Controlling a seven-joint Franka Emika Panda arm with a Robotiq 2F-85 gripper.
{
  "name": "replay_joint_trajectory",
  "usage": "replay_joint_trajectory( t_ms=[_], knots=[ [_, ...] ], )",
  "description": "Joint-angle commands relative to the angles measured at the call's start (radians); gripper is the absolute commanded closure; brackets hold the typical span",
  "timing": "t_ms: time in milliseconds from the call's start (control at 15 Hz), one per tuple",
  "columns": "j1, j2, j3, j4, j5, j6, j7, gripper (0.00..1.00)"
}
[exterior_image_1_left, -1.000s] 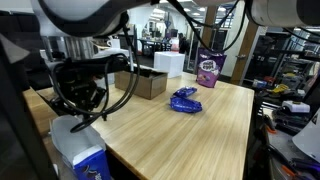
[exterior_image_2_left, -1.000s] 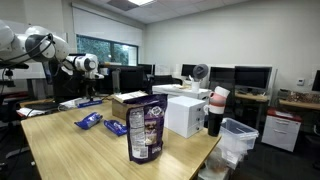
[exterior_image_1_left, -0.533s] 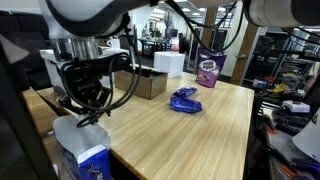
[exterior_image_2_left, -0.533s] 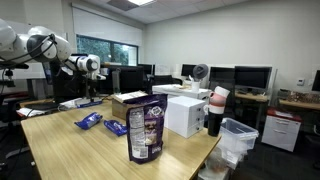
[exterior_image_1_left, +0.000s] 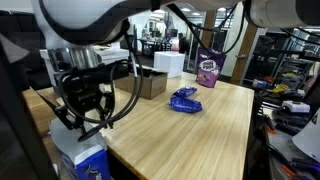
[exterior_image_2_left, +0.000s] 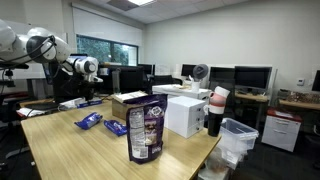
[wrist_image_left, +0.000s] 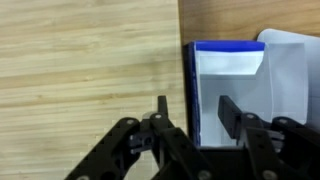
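- Pretty sure this is an office-type robotics lab, one big open room.
- Row of monitors (exterior_image_2_left: 252, 76) on desks along the far wall, with a desk fan (exterior_image_2_left: 200, 72) beside them.
- Wide window (exterior_image_2_left: 105, 50) with a roller blind, and panel lights in the ceiling (exterior_image_2_left: 128, 3).
- The lab giveaway: a white robot arm (exterior_image_2_left: 32, 45) at the end of a long wooden table (exterior_image_2_left: 70, 150).
- Shelving (exterior_image_1_left: 285, 72) packed with gear, maybe cables and parts, too blurry to say.
- Clear bin (exterior_image_2_left: 236, 140) by the table.

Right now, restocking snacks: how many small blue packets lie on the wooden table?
2. One blue packet lies mid-table; the second blue packet lies nearer the standing purple bag. The cardboard box may hide more.
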Motion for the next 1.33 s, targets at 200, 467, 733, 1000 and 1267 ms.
replay_joint_trajectory(
  t_ms=[200, 467, 733, 1000, 1267],
  knots=[
    [0.029, 0.002, 0.006, -0.025, -0.001, -0.021, 0.008, 0.45],
    [0.034, 0.021, 0.003, -0.003, -0.001, -0.011, 0.002, 0.54],
    [0.035, 0.025, 0.002, 0.001, -0.001, -0.011, 0.002, 0.53],
    [0.035, 0.025, 0.002, 0.001, -0.001, -0.011, 0.002, 0.54],
    [0.035, 0.025, 0.002, 0.001, -0.001, -0.011, 0.002, 0.54]
  ],
)
